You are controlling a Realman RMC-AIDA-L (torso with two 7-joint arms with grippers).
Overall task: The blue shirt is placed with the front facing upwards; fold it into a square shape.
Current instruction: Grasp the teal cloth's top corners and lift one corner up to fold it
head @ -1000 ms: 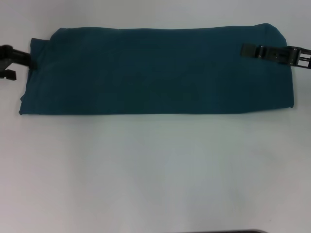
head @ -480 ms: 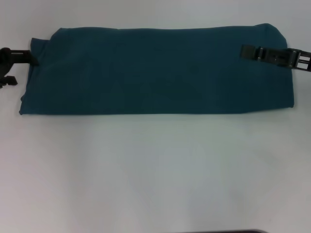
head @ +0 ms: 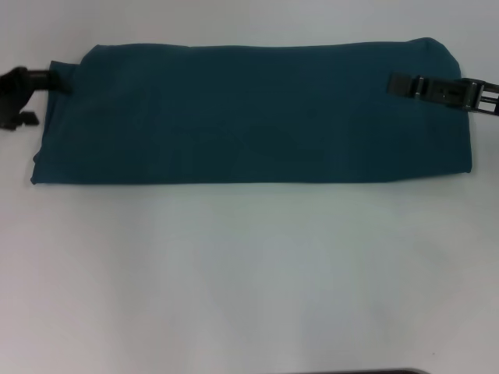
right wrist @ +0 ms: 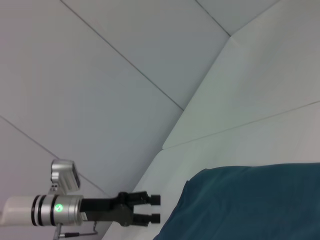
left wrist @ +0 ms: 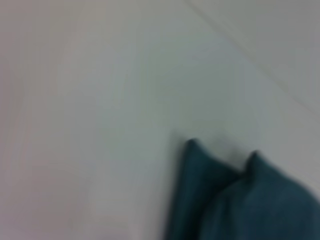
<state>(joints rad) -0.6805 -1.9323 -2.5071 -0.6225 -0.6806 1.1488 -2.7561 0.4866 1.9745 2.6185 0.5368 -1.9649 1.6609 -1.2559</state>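
The left gripper (head: 43, 82) sits at the shirt's (head: 249, 113) left end, near the far corner, its tip held above the cloth edge there. Seen from the right wrist view, the left gripper (right wrist: 155, 209) shows two black fingers (right wrist: 154, 199) held slightly apart, just beside the cloth edge; no cloth lies between them. The right gripper (head: 392, 82) lies over the shirt's right end, near the far edge, with its arm reaching in from the right side. Whether its fingers are spread or pressed together cannot be told.

The shirt lies folded into a long, flat band across the far part of the white counter (head: 249, 273), running from left to right. Its near edge is straight; its far right corner is rounded. At the left end a narrow layer of cloth juts out past the main fold. The left wrist view shows two pointed cloth corners of the shirt (left wrist: 250, 200) on the counter (left wrist: 100, 100).
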